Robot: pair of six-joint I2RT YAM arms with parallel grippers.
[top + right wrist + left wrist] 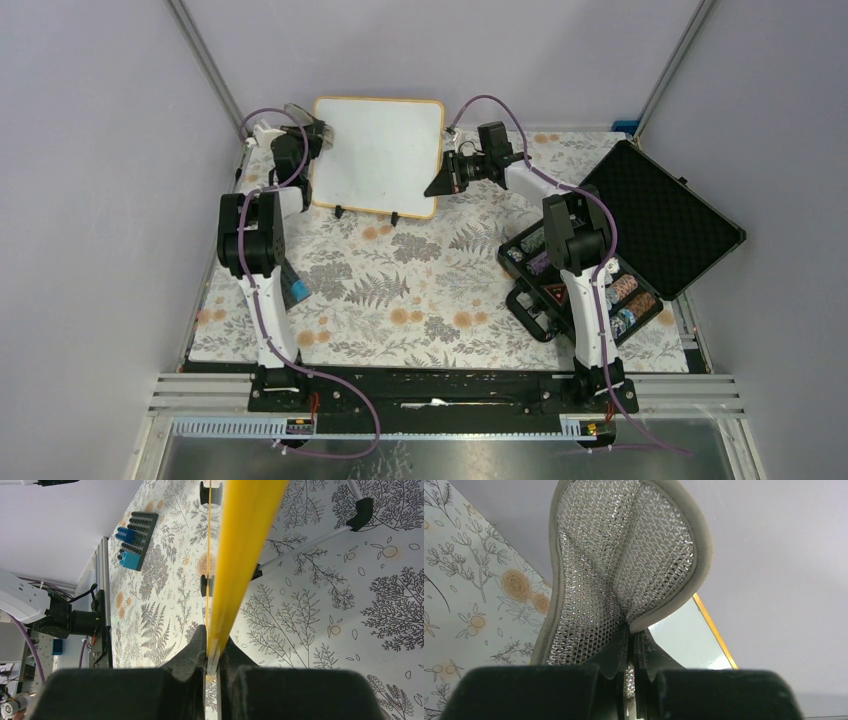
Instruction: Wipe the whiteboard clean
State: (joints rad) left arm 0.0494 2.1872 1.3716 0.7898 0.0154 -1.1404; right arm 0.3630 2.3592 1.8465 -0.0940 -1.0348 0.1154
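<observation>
The whiteboard (pixel 378 155), white with a thin orange-yellow frame and two black feet, stands at the back centre; its face shows no writing in the top view. My right gripper (pixel 441 180) is shut on the board's right edge; in the right wrist view the yellow frame (pixel 240 555) runs up from between the fingertips (pixel 212 652). My left gripper (pixel 305 140) is shut on a silvery mesh sponge (pixel 624 565) with a grey rim, held at the board's upper left corner. A corner of the board (pixel 684 640) shows behind the sponge.
An open black foam-lined case (pixel 655 215) lies at the right, its tray holding several small items (pixel 600 290). A dark brick plate with blue bricks (pixel 292 285) lies beside the left arm, also in the right wrist view (pixel 136 540). Walls enclose the floral mat (pixel 420 290).
</observation>
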